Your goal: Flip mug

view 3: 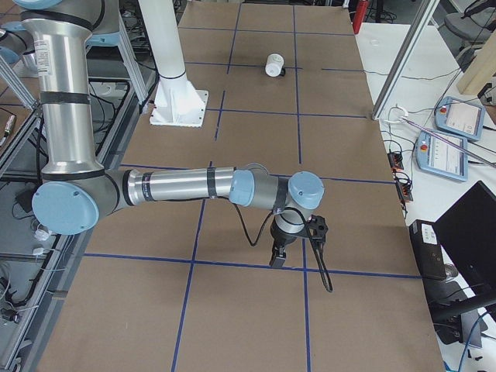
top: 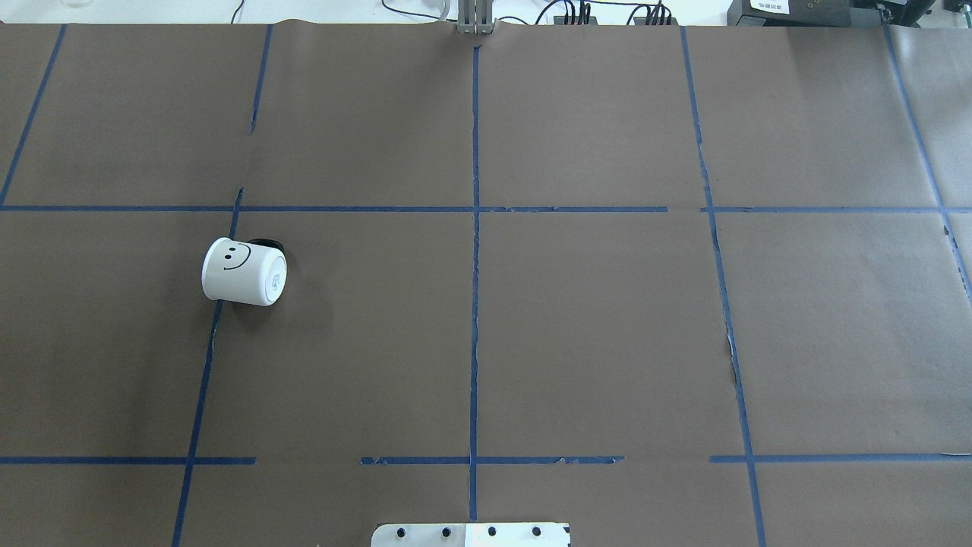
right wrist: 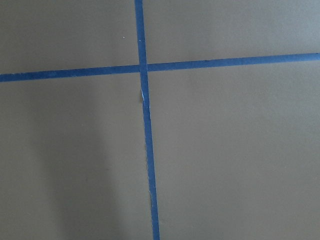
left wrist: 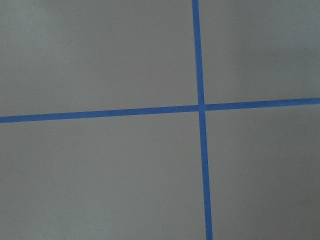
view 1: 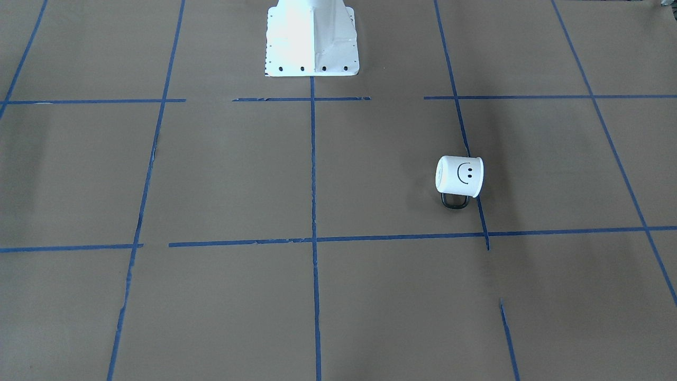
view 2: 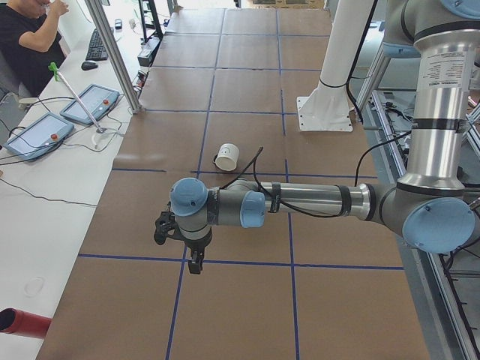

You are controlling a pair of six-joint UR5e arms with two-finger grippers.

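Overhead exterior shows the mug; side views add left tool, right tool, state untellable.

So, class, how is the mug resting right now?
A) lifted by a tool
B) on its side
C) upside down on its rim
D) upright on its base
B: the mug lies on its side on the table, its round base facing sideways.

Blue tape grid on brown table; operator and keyboard alongside.
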